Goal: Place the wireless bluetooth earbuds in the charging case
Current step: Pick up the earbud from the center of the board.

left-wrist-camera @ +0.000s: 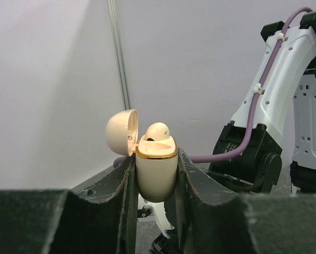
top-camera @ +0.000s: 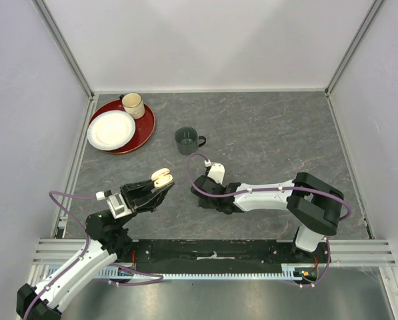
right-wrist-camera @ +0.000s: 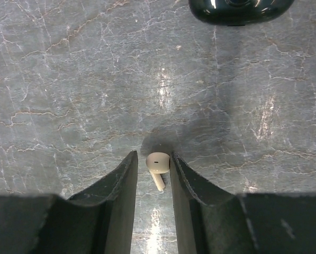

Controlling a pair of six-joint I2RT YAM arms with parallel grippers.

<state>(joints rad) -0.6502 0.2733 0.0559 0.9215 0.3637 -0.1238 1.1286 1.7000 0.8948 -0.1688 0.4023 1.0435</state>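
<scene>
From above, the left tool held the cream charging case over the grey surface. Its wrist view showed it clamped on the case, lid open, a cream earbud seated inside. The right tool had its jaws narrowly parted around a white earbud lying on the surface

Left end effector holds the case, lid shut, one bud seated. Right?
No. The lid is open, swung back, as the left wrist view shows. The left end effector does hold the case, one bud seated.
</scene>
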